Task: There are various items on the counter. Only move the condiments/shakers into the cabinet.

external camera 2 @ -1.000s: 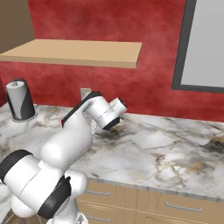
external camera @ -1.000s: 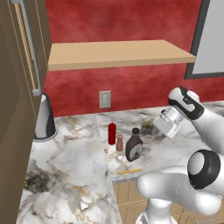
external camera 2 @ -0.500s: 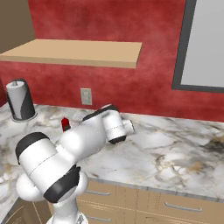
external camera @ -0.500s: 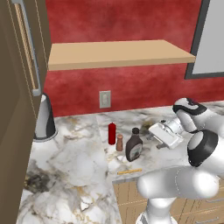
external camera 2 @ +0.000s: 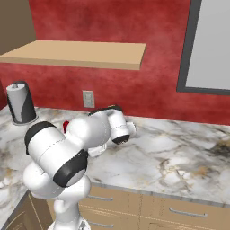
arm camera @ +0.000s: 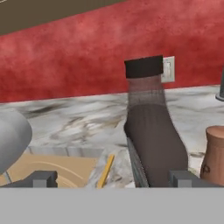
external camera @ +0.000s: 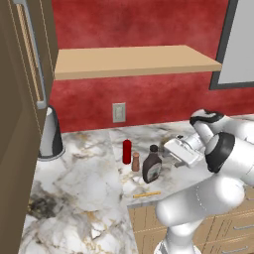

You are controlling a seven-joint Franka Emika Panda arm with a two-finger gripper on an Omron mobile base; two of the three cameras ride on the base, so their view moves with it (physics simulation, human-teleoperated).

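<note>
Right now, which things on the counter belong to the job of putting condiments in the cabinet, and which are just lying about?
Belongs to the job:
- sauce bottle
- shaker
- red bottle
- cabinet shelf, where they go
- counter, where they stand

Just lying about:
- paper towel roll
- orange stick
- wall outlet

Hand view: sauce bottle [arm camera: 153, 140] base is cut by the bottom band, its label not visible; tan shaker [arm camera: 215, 151] is cropped at the right edge. Right base view: the arm hides most of the red bottle [external camera 2: 66, 126], only a sliver showing. Gripper [external camera: 171, 150] finger gap wide.
</note>
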